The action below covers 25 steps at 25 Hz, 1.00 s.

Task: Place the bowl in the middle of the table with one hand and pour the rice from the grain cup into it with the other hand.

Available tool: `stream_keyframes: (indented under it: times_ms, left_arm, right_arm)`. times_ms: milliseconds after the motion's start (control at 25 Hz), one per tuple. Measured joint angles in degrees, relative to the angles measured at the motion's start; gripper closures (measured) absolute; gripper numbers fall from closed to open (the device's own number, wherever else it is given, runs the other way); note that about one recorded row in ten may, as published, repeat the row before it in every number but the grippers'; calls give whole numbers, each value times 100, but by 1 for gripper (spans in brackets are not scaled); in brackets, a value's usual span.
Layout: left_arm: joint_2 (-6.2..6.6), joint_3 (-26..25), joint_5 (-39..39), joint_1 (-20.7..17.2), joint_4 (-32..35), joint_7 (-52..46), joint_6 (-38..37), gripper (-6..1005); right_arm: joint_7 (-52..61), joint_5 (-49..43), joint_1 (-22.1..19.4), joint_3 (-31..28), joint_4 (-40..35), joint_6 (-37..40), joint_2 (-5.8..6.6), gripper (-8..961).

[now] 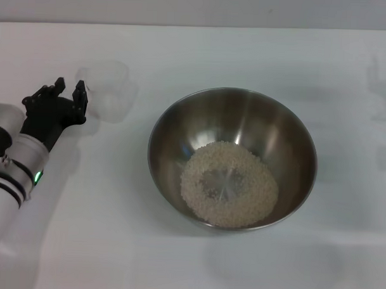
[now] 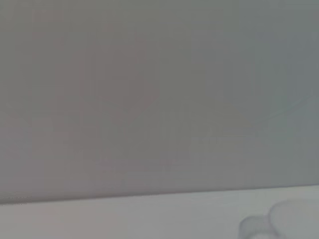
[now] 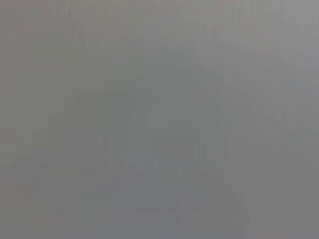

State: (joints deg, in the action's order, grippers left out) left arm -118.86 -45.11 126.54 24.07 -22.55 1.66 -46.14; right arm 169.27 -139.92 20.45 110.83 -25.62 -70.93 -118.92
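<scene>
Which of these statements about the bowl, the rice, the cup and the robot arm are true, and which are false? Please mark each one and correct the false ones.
1. The rice lies inside the steel bowl. True.
2. The grain cup stands inside the bowl. False: it is on the table, to the left of the bowl and apart from it.
3. The left gripper is open beside the cup. True.
4. The grain cup is full of rice. False: it looks empty and see-through.
5. The right gripper is holding the bowl's rim. False: no right gripper shows in the head view, and nothing touches the bowl.
</scene>
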Motion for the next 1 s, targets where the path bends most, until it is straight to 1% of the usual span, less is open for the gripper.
stream_keyframes:
  times_ms: [80, 160, 200, 240, 280, 320, 360, 400, 440, 480, 520, 560, 600, 640, 680, 720, 840, 1000]
  left_arm:
    - [6, 4, 2, -55, 18, -73, -4, 720]
    - [17, 11, 3, -284, -60, -182, -234, 648]
    - [17, 11, 3, -284, -60, -182, -234, 612]
    - [19, 13, 4, -466, -98, -237, -615, 576]
    - [19, 13, 4, -466, -98, -237, -615, 563]
    - [11, 63, 4, -628, -100, -278, -1066, 550]
    - [11, 63, 4, -628, -100, -278, -1066, 537]
    - [3, 134, 9, -710, -98, -294, -1386, 524]
    - [-8, 322, 12, -815, -78, -300, -1981, 511]
    - [-8, 322, 12, -815, -78, -300, -1981, 497]
    - [-22, 416, 4, -848, -74, -270, -2411, 484]
    - [-22, 416, 4, -848, -74, -270, -2411, 471]
    - [-26, 421, -13, -840, -82, -250, -2532, 458]
    - [-30, 408, -43, -780, -102, -235, -2548, 445]
    - [-30, 408, -43, -780, -102, -235, -2548, 445]
    - [-31, 410, -48, -726, -101, -234, -2535, 445]
    - [-32, 442, -51, -606, -64, -231, -2553, 445]
    - [-32, 404, -54, -595, -67, -229, -2586, 445]
  right_arm:
    - [0, 0, -5, 0, 19, 2, 0, 446]
    - [0, 0, -14, -1, 31, 17, -3, 446]
    - [0, 0, -14, -1, 31, 17, -3, 446]
    - [0, 0, -42, -1, 35, 33, -12, 446]
    - [0, 0, -42, -1, 35, 33, -12, 446]
    - [0, -1, -59, -1, 36, 35, -16, 446]
    - [0, 0, -84, -1, 44, 39, -23, 447]
    - [0, 0, -105, 5, 59, 41, -30, 447]
    - [0, 0, -142, 86, 132, 47, -45, 447]
    - [0, 0, -142, 86, 132, 47, -45, 447]
    - [0, 14, -152, 257, 228, 49, -59, 447]
    - [0, 14, -152, 257, 228, 49, -59, 447]
    - [0, 23, -154, 379, 280, 50, -65, 447]
    - [0, 32, -154, 580, 360, 51, -77, 447]
    - [0, 32, -154, 580, 360, 51, -77, 447]
    - [0, 35, -169, 769, 423, 55, -92, 447]
    - [0, 37, -198, 876, 434, 59, -96, 447]
    - [0, 45, -219, 895, 436, 63, -97, 446]
